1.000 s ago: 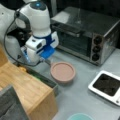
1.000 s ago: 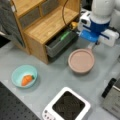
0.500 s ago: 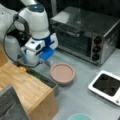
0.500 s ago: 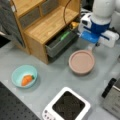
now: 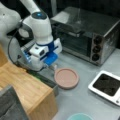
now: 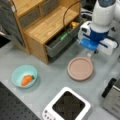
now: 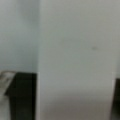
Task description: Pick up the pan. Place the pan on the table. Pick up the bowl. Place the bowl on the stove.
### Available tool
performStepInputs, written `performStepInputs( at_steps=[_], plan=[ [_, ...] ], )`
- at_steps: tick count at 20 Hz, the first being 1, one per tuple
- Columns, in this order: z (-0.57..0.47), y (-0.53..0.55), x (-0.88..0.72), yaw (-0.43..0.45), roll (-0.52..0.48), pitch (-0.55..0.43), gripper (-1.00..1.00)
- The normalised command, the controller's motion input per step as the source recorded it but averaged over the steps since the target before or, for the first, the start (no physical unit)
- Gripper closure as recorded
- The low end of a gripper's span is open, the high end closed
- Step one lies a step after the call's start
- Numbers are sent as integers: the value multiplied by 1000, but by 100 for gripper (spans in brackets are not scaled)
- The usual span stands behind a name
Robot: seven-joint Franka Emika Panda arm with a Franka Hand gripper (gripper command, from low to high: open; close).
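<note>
Grey and plain, the counter point(image 6: 50, 82) carries everything here, with a wooden drawer unit point(image 6: 47, 25) at one side and a silver toaster oven point(image 5: 87, 37) at the other. Just above the pan's short white handle point(image 6: 89, 54), the gripper point(image 6: 91, 50) hangs under the arm's blue and white wrist; it is pinching the handle, though the wrist body hides the tips in both front views and the wrist view is filled by a pale blank surface. The pink pan point(image 6: 80, 68) is held just above the counter, well apart from the stove point(image 6: 67, 106), which is bare on its black top, so the pan's move off the stove looks nearly done. For this step to end well, I judge the pan should lie settled and level, with the handle free of the open drawer point(image 6: 62, 40) just beside it. Well apart, toward a front view's left, the teal bowl point(image 6: 24, 75) stands untouched with a small orange carrot point(image 6: 27, 80) inside.
</note>
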Motion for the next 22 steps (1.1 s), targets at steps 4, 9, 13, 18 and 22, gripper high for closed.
performStepInputs(
  at_steps=[4, 9, 13, 18, 22],
  plan=[
    [26, 4, 180, -15, -103, -2, 100],
    [73, -62, 124, 23, -112, 22, 100],
    [81, -55, 91, 40, -117, 39, -100],
    [84, -44, 59, 45, -104, 59, -100],
    [58, -59, 37, 48, -99, 73, -100]
  ],
)
